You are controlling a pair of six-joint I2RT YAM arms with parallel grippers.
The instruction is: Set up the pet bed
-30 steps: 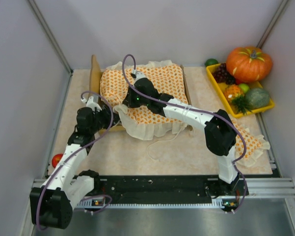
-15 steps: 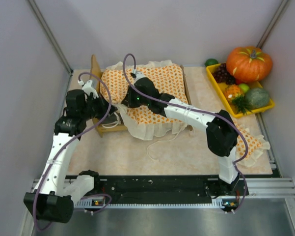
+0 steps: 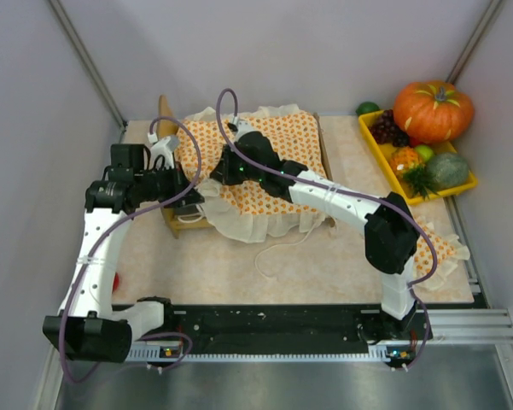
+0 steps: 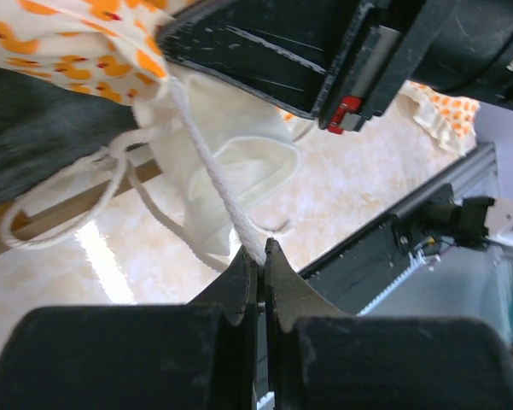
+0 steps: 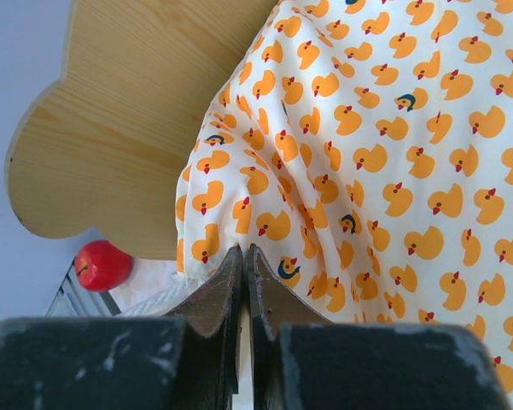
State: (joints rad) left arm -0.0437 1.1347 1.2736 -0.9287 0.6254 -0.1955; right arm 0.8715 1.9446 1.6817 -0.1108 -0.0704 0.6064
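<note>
The pet bed (image 3: 172,224) stands at the back left of the table, its light-wood headboard (image 5: 128,111) upright at its left end. An orange duck-print bedspread (image 3: 273,145) covers most of it; the dark grey base (image 4: 34,128) shows under one lifted corner. My left gripper (image 4: 260,249) is shut on a white cord (image 4: 209,166) that runs taut up to the bedspread's corner, by the bed's near left corner (image 3: 190,196). My right gripper (image 5: 243,250) (image 3: 224,168) is shut on the bedspread's edge next to the headboard, just right of the left gripper.
A yellow tray (image 3: 382,155) of fruit and a pumpkin (image 3: 433,109) stand at the back right. A small duck-print pillow (image 3: 440,243) lies at the right, behind the right arm. A red apple (image 3: 115,280) sits near the left wall. Another white cord (image 3: 277,249) trails in front of the bed.
My left arm has swung up and back to the bed's near left corner, and its jaws have shut on the white cord. The right arm has hardly moved.
</note>
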